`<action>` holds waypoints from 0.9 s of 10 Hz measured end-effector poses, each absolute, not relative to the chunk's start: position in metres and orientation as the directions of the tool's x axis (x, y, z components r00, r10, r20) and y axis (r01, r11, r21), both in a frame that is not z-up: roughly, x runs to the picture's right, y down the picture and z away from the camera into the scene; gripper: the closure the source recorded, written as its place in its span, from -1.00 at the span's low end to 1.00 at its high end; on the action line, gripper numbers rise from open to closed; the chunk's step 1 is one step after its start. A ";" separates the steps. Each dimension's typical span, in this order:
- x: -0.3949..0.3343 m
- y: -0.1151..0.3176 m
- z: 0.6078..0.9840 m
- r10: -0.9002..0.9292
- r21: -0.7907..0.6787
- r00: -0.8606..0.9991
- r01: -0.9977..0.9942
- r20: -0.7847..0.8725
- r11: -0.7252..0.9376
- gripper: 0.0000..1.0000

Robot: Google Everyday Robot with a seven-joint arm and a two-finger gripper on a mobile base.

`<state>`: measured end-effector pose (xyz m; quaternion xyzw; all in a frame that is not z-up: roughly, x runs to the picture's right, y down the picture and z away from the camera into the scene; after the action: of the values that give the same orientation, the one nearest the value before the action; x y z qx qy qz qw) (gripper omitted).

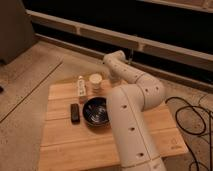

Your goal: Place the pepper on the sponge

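Note:
My gripper [114, 80] hangs at the end of the white arm [131, 120], low over the back of the wooden table [65, 145], just right of a cream cup [95, 79]. The arm's own bulk covers most of it. The pepper and the sponge do not show in the camera view; the arm hides the table's middle and back right. Nothing shows in the gripper's hold.
A dark bowl [97, 111] stands mid-table against the arm. A small black rectangular object [75, 112] lies to its left. A white tube with a dark label [81, 86] stands at the back beside the cup. Black cables [192, 117] lie on the floor at right.

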<state>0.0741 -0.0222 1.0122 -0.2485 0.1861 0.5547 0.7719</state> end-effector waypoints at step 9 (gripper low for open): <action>0.072 -0.015 0.926 0.753 -0.101 0.260 -0.963 -0.604 0.251 1.00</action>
<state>0.0725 -0.0146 0.9264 -0.2336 0.2242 0.5656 0.7585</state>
